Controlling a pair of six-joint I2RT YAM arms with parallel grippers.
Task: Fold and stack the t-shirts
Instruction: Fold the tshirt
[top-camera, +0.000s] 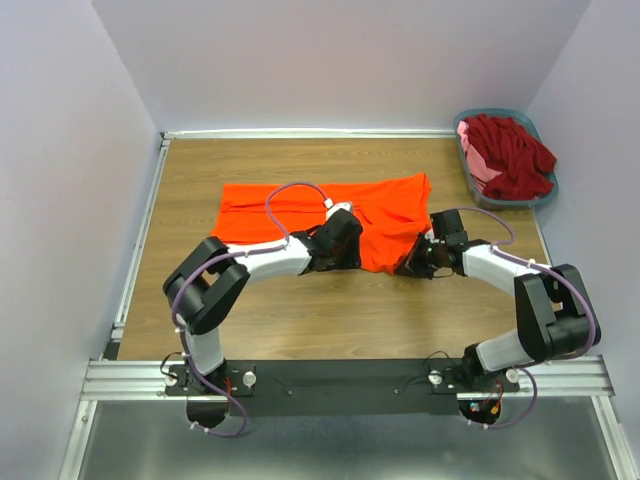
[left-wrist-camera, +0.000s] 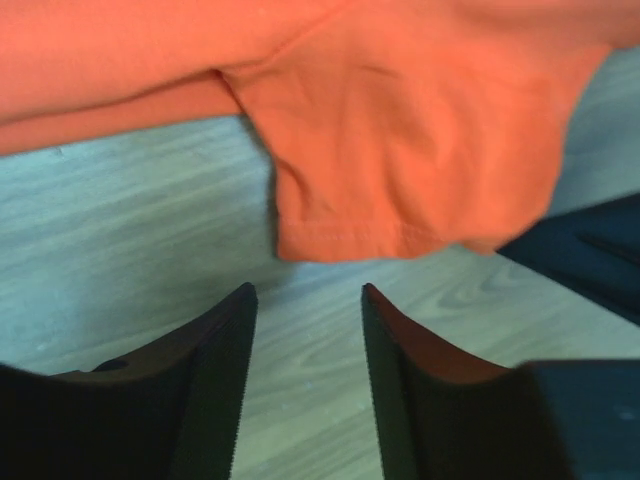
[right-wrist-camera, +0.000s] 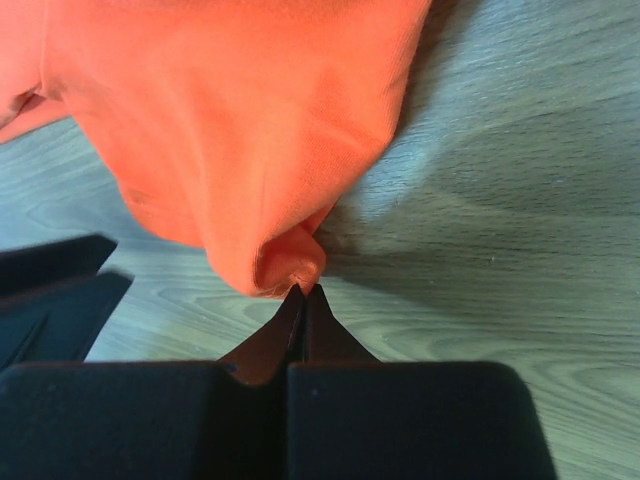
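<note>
At what looks like the start of a fold, the right gripper (right-wrist-camera: 303, 292) is pinching the near hem of the bright orange fabric t-shirt (top-camera: 330, 215) lying at the wooden table's (top-camera: 300, 320) middle, while the left gripper (left-wrist-camera: 306, 292) is hovering open-jawed just short of that hem, likely needing to clamp it next.

The surface (top-camera: 330, 320) is light brown wood grain, with a pale metal rail along its left and far edges. An orange t-shirt (top-camera: 390, 215) lies on it, spread from left to right across the middle and nearer the far edge than the near one. To the right of centre, part of the shirt hangs down toward the near edge. A hemmed sleeve (left-wrist-camera: 400, 150) is pinched in a fold by the right gripper. A grey-blue basket (top-camera: 515, 203) sits in the far right corner, well apart from the shirt. The near half of the surface shows bare wood.
</note>
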